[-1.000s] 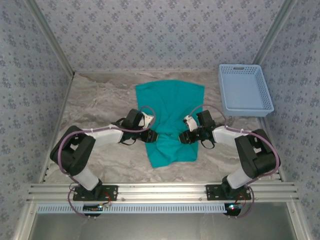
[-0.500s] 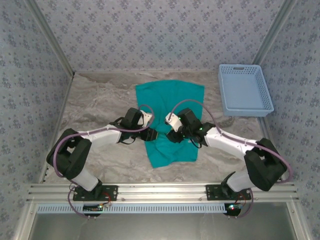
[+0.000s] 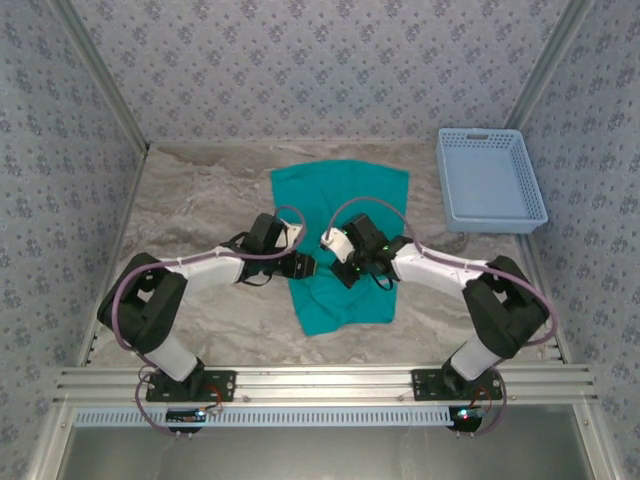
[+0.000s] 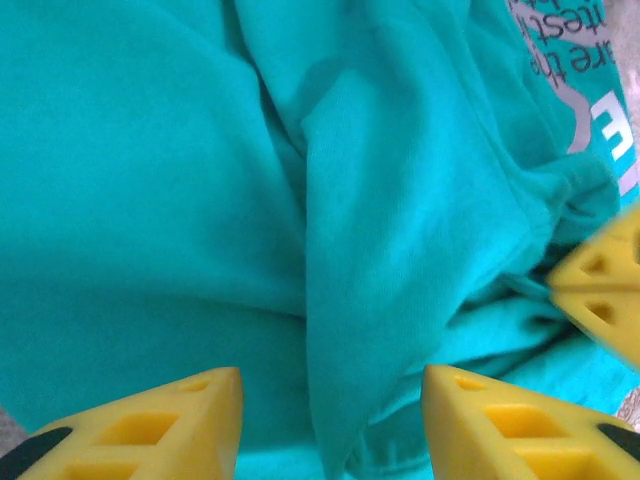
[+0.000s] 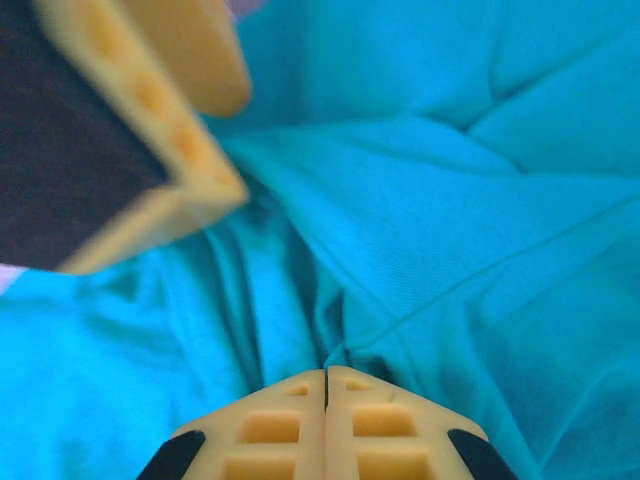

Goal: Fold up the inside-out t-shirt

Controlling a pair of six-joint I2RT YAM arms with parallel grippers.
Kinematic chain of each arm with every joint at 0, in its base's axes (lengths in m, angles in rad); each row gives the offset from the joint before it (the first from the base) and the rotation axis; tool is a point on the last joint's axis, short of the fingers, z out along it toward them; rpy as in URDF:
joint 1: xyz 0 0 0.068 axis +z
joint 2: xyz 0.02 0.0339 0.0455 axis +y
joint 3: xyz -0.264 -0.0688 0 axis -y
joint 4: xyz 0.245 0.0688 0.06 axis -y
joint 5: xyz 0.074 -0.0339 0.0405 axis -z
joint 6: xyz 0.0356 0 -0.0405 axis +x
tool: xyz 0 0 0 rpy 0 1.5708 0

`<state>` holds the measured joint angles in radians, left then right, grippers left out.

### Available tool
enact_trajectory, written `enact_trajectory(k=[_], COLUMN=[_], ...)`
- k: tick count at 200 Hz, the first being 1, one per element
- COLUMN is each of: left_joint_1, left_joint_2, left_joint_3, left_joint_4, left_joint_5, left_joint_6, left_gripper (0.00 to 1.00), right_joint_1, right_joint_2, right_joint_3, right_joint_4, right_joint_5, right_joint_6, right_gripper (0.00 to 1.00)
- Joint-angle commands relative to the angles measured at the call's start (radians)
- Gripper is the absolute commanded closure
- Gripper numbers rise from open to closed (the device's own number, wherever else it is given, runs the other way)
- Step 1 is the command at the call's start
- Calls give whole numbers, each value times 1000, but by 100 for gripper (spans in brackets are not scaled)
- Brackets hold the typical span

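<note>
Two tools, close together. Left tool (image 4: 325, 392): stood half-spread, straddled a raised ridge of the inside-out t-shirt (image 3: 340, 190) lying beneath and beyond on the bench (image 3: 200, 200). Right tool (image 5: 326, 385): sat pressed shut at a crease, actual hold unclear. Risked slipped cloth, a lopsided fold, clashing tips through crowding.

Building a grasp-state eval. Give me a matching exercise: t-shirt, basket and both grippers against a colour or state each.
1. t-shirt
2. basket
3. left gripper
4. right gripper

A. shut, pinching a fabric crease
B. light blue
C. teal
D. open, a fabric ridge between its fingers

Pairs: 1-C, 2-B, 3-D, 4-A
</note>
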<state>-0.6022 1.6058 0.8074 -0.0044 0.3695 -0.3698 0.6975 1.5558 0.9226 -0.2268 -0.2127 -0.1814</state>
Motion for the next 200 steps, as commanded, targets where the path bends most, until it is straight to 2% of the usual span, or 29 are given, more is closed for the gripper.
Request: enact_trajectory(k=[1,22,34,57,71,83,98,111,128,144,167,186,200], left_joint_1=[5,5,9,26,35,37,38,40,44,46,47,32,-9], left_joint_2=[21,46,65,115,149,173,181,163,124,70,-15,-79,-115], left_joint_3=[74,128,159,209,229,239,227,201,163,119,58,6,-34], left_joint_4=[-15,-48,-61,-69,-59,-57,-54,-63,-95,-122,-166,-176,-155], left_joint_5=[-1,-24,-37,-57,-36,-14,19,29,48,68,118,158,174], left_joint_6=[-12,0,5,-8,-21,-29,-31,-25,-23,-24,-35,-62,-70], left_gripper=[49,49,49,49,49,50,49,49,49,49,49,50,50], right_joint_1=[-25,-43,-41,-30,5,86,199,257,280,258,171,122,123], right_joint_2=[-126,-222,-282,-424,-480,-495,-456,-397,-358,-392,-468,-487,-458], right_joint_3=[16,-32,-84,-232,-298,-349,-381,-365,-325,-319,-332,-342,-342], right_joint_4=[-20,3,30,176,207,170,92,-16,-121,-108,-26,79,153], right_joint_5=[-180,-283,-336,-381,-359,-296,-198,-154,-137,-191,-298,-251,-188], right_joint_6=[-46,-123,-222,-364,-462,-609,-746,-817,-847,-841,-797,-711,-652], right_gripper=[100,100,100,100,100,97,92,88,79,67,64,58,56])
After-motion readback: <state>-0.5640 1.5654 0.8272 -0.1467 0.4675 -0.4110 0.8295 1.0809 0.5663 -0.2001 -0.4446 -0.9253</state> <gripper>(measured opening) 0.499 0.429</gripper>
